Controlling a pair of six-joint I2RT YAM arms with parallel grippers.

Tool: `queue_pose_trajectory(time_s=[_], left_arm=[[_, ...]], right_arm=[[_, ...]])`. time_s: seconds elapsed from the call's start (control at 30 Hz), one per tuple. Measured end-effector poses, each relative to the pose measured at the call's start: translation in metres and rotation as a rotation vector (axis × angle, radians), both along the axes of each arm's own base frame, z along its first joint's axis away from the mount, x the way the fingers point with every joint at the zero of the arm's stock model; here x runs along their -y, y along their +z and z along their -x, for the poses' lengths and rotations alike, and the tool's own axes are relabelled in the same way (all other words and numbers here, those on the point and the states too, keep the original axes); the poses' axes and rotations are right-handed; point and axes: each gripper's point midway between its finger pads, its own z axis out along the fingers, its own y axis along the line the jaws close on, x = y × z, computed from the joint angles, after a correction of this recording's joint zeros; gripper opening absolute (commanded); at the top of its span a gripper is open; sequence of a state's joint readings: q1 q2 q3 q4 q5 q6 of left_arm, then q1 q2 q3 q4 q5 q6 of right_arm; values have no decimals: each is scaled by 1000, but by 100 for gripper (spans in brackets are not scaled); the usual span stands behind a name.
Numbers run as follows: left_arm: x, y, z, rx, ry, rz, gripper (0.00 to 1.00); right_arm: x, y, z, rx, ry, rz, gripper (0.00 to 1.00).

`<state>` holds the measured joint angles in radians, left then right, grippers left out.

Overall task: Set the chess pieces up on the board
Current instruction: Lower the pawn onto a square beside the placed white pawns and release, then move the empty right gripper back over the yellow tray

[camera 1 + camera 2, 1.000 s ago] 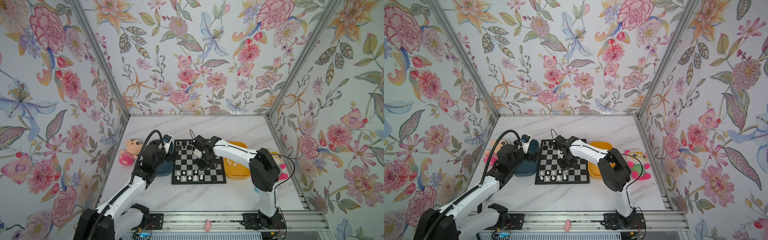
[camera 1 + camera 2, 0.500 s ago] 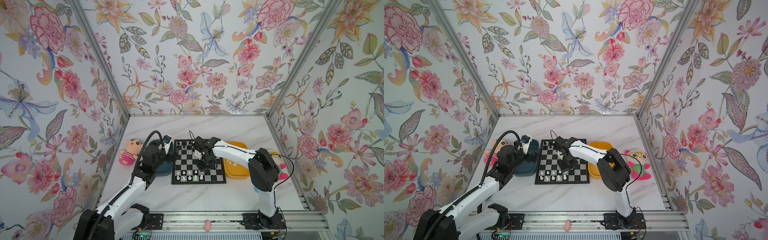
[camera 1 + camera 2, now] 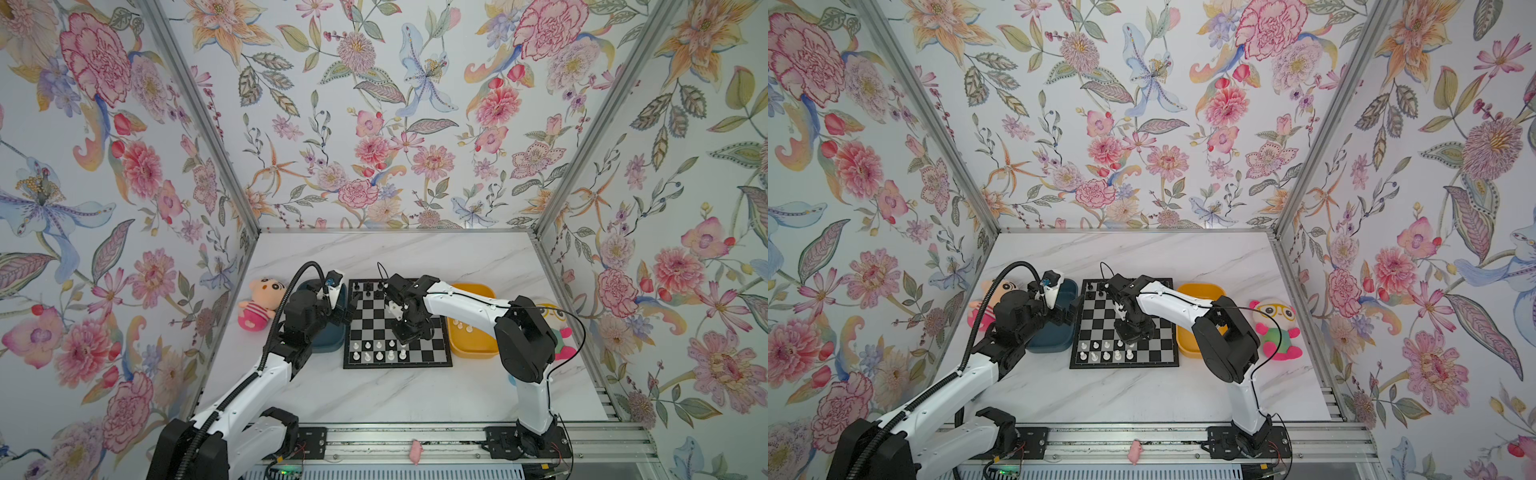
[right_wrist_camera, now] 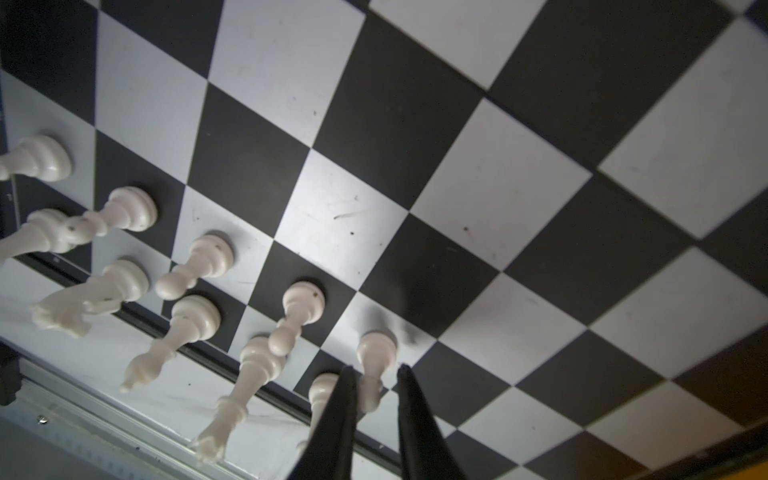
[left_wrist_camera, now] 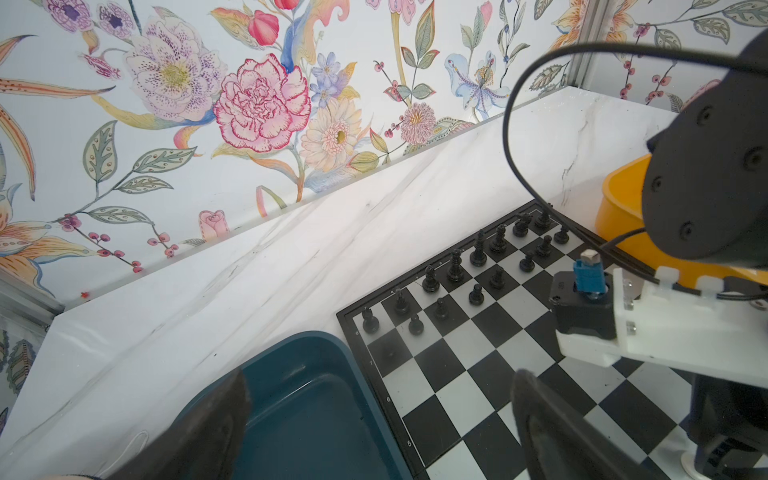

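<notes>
- Hovering at the board's left edge, the left gripper (image 5: 380, 374) holds nothing. Its fingers are spread wide over the dark teal tray (image 5: 316, 415), and it should not drift over the board (image 3: 370, 328).
- White chess pieces (image 3: 379, 356) stand in the two near rows, filled from the left.
- The right gripper (image 4: 376, 367) straddles a pawn (image 4: 378, 349) standing on its square beside that group. Its fingers are parted by a narrow gap and seem not to pinch the pawn. I judge a straight upward lift safest, since neighbouring pieces stand just beside.
- Hidden: in both top views the left arm covers most of the teal tray's floor, and the right gripper covers the pawn. The yellow tray (image 3: 473, 351) shows a few white pieces, but their number is unclear.
</notes>
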<state>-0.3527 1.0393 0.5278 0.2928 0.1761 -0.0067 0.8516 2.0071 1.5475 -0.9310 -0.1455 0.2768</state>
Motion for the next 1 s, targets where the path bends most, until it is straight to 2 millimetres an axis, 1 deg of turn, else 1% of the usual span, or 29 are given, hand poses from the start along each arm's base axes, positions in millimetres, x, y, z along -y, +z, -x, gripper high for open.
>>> queue_pose_trajectory(time_s=[0.27, 0.37, 0.47, 0.63, 0.73, 0.8, 0.9, 1.0], left_arm=[[0, 0, 0, 0, 0, 0, 99], [0, 0, 0, 0, 0, 0, 99], [0, 0, 0, 1, 0, 0, 99], [0, 0, 0, 1, 0, 0, 99], [0, 0, 0, 1, 0, 0, 99], [0, 0, 0, 0, 0, 0, 100], [1, -3, -1, -8, -2, -3, 99], [1, -10, -2, -27, -3, -9, 99]], right_arm=[[4, 3, -6, 29, -8, 13, 28], [6, 13, -11, 48, -23, -7, 28], [16, 30, -24, 81, -61, -35, 28], [46, 62, -56, 168, -154, -66, 27], [74, 76, -73, 218, -220, -68, 26], [100, 78, -81, 236, -270, -49, 25], [133, 75, -89, 244, -337, -8, 24], [158, 66, -90, 236, -374, 34, 22]])
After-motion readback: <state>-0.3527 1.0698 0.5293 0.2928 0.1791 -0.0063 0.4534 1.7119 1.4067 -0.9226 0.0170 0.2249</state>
